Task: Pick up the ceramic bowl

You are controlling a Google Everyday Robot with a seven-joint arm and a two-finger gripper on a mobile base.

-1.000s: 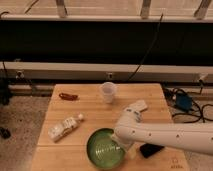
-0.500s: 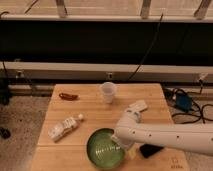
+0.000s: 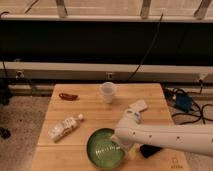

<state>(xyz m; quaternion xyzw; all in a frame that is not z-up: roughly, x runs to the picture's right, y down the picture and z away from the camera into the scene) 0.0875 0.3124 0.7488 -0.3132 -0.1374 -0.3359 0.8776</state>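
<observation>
Ceramic bowl (image 3: pixel 105 148) at desk (image 3: pixel 90 107) front edge, centre. Hand (image 3: pixel 124 146) spread, at bowl's right rim. Open room left of bowl; bottle (image 3: pixel 65 126), white cup (image 3: pixel 107 92) farther back. Nothing shifted since earlier frame.

On the table (image 3: pixel 90 107), the ceramic bowl (image 3: pixel 102 150) sits near centre, the gripper (image 3: pixel 125 146) at its right rim. A cup (image 3: pixel 108 92) stands behind, a bottle (image 3: pixel 65 127) lies left, a dark object (image 3: pixel 150 151) right.
</observation>
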